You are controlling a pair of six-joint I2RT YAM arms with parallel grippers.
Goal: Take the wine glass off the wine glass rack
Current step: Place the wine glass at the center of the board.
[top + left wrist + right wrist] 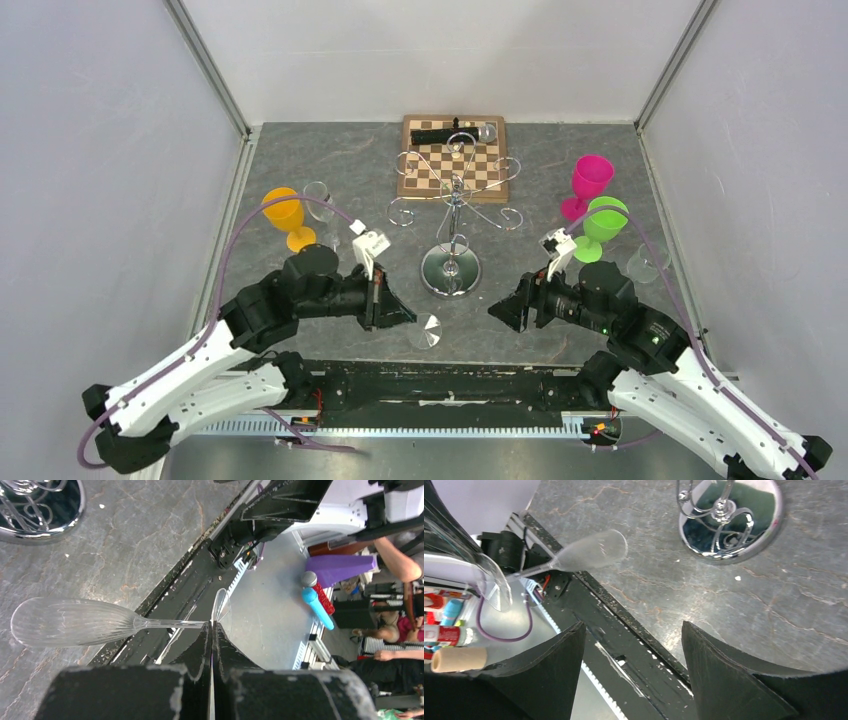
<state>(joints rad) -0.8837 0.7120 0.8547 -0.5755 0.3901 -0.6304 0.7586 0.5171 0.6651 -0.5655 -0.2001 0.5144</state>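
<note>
Though faint overhead, wrist view shows left gripper (211, 626) clamping wine glass (67, 622).

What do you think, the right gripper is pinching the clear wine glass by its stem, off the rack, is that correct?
Not quite. The left gripper is pinching the clear wine glass by its stem, off the rack; the right gripper is open and empty. The left wrist view shows it.
</note>
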